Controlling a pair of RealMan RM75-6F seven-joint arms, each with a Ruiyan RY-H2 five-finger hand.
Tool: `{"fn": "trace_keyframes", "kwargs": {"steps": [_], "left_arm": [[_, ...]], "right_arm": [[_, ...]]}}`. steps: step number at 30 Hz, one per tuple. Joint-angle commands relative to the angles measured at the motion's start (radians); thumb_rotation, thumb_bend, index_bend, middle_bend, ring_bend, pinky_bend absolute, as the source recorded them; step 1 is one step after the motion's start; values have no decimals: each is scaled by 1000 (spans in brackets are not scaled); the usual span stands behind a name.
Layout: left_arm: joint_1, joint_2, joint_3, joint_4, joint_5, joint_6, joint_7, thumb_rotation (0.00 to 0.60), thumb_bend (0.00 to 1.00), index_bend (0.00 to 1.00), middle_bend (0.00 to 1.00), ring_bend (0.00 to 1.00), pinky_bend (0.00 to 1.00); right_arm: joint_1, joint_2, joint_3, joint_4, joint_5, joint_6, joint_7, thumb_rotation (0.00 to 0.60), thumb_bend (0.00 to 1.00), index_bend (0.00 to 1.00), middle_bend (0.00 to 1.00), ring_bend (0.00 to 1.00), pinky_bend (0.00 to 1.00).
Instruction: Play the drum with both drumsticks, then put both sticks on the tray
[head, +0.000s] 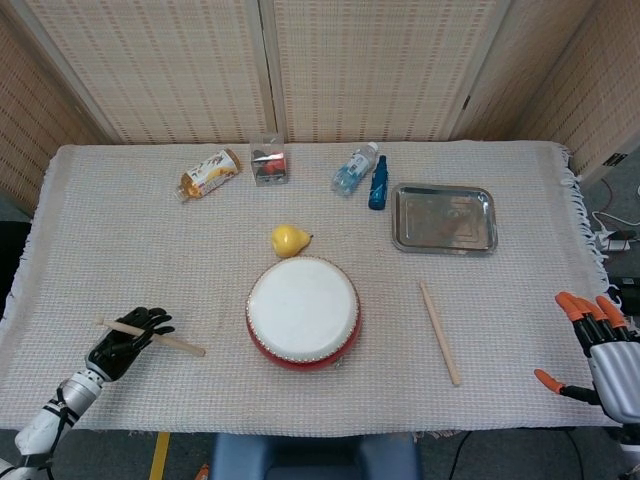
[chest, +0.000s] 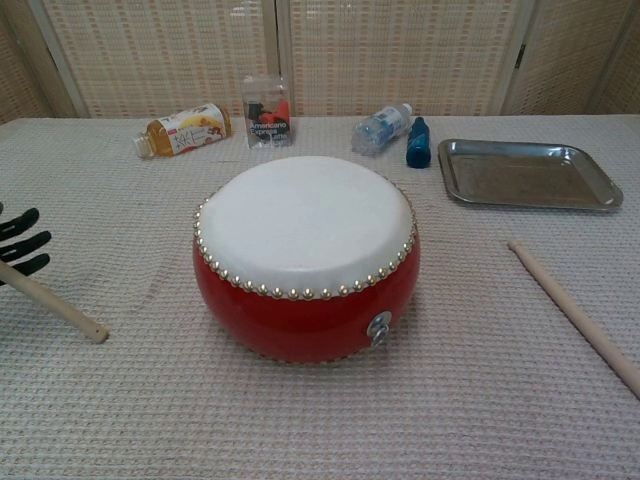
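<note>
Table's set, drum (head: 303, 311) center, tray (head: 444, 217) far right: my left hand (head: 122, 342) grips one stick (head: 152, 336) low at left, right hand (head: 603, 350) hangs spread and empty, so next I grab the other stick (head: 439, 332) lying right of drum.

Red drum (chest: 305, 310), perhaps yellow pear (head: 289, 240)

clear box (chest: 267, 123) label reading "Americano Express", amber bottle (chest: 184, 129) label print too small to read

Two drumsticks (head: 151, 336) (head: 439, 332), three bottles (head: 209, 172) (head: 355, 167) (head: 378, 183), one drum (head: 303, 311), tray (head: 444, 217), pear (head: 289, 240).
</note>
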Motion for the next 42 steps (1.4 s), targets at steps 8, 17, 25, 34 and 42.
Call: {"fn": "trace_keyframes", "kwargs": {"steps": [8, 17, 25, 34, 42], "left_arm": [[-25, -16, -86, -154, -97, -54, 359, 600, 399, 528, 401, 332, 380], [-41, -25, -117, -217, -123, -97, 467, 600, 350, 512, 428, 372, 397], [-19, -52, -97, -183, -83, -70, 479, 410, 254, 498, 430, 382, 381], [-10, -72, -93, -160, -74, -58, 510, 361, 239, 599, 535, 474, 413], [-2, -82, -102, -168, -94, -59, 598, 361, 238, 673, 610, 545, 466]], "right_arm": [[2, 1, 0, 2, 5, -6, 2, 502, 142, 2, 74, 0, 24], [1, 2, 1, 7, 11, -6, 8, 503, 142, 2, 74, 0, 24], [3, 0, 2, 10, 11, -10, 10, 502, 142, 2, 74, 0, 24], [4, -1, 3, 9, 8, -7, 9, 502, 142, 2, 74, 0, 24], [3, 0, 3, 10, 6, -1, 12, 502, 142, 2, 74, 0, 24]]}}
